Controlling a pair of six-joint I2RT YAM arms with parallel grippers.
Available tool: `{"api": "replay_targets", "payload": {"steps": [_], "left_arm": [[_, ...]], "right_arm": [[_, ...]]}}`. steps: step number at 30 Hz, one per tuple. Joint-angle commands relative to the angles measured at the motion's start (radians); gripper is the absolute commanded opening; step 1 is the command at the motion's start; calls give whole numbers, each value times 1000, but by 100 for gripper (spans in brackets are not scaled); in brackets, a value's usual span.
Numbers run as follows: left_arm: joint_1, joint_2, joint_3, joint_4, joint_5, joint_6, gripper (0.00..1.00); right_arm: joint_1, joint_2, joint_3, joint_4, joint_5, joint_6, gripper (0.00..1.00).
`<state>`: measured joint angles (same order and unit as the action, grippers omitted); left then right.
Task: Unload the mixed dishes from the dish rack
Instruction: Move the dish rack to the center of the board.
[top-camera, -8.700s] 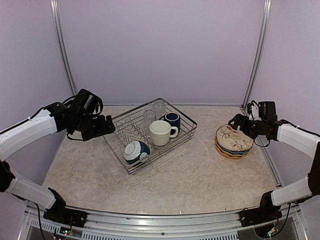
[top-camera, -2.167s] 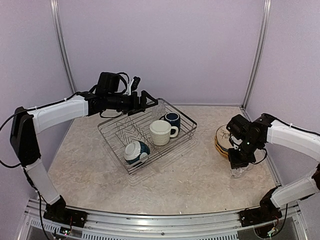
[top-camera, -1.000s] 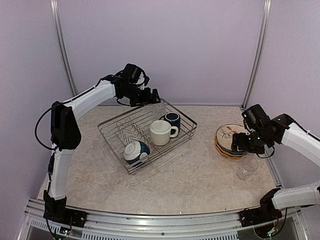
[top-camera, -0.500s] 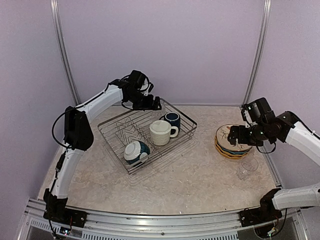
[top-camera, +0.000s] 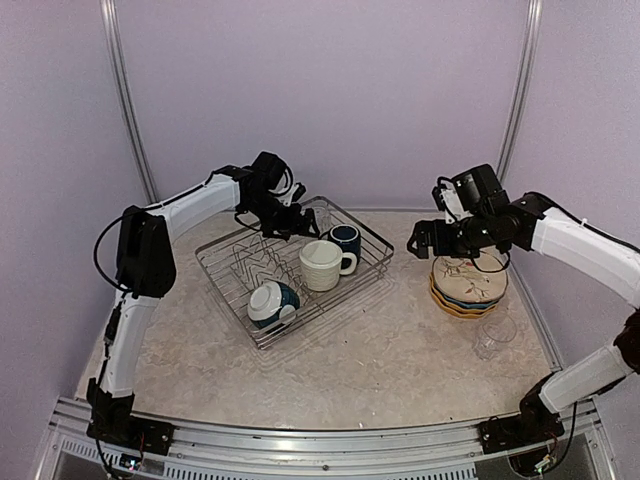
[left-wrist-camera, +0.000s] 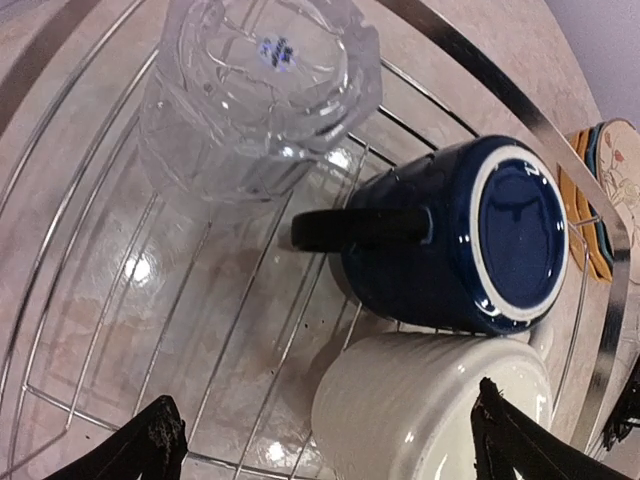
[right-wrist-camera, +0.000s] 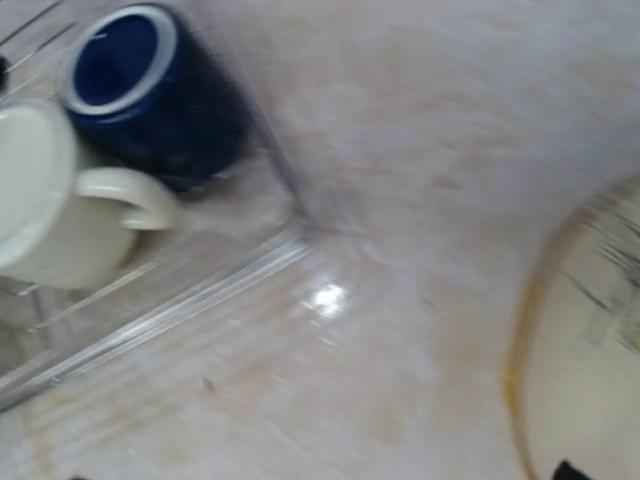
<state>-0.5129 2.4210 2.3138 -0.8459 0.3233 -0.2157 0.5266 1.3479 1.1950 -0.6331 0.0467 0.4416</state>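
The dish rack (top-camera: 327, 305) holds a clear glass (top-camera: 319, 214), a navy mug (top-camera: 345, 238), a cream mug (top-camera: 321, 265) and a teal-and-white bowl (top-camera: 272, 302). My left gripper (top-camera: 294, 224) hangs open and empty in the rack's back part, beside the glass. The left wrist view shows the glass (left-wrist-camera: 258, 90), navy mug (left-wrist-camera: 470, 240) and cream mug (left-wrist-camera: 430, 410) upside down, with the gripper (left-wrist-camera: 330, 430) spread wide above them. My right gripper (top-camera: 421, 243) is open and empty between the rack and the stacked plates (top-camera: 468, 282). A second clear glass (top-camera: 491, 338) stands on the table.
The right wrist view is blurred; it shows the navy mug (right-wrist-camera: 150, 90), the cream mug (right-wrist-camera: 50, 200), the rack's rim (right-wrist-camera: 180, 300) and the plate edge (right-wrist-camera: 580, 350). Purple walls enclose the table on three sides.
My left gripper has come down from the rack's back rim into the rack beside the glass. My right arm has swung left from over the plates toward the rack.
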Motion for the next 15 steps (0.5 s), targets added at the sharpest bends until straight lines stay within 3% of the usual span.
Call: {"api": "replay_targets", "payload": {"steps": [1, 8, 15], "left_arm": [[-20, -156, -114, -4, 77, 0, 95], [-104, -280, -230, -23, 12, 3, 95], [-129, -356, -305, -27, -13, -41, 95]], "right_arm": [[31, 113, 54, 110, -83, -46, 98], [4, 352, 234, 165, 57, -82, 99], [-20, 660, 511, 104, 35, -291, 79]]}}
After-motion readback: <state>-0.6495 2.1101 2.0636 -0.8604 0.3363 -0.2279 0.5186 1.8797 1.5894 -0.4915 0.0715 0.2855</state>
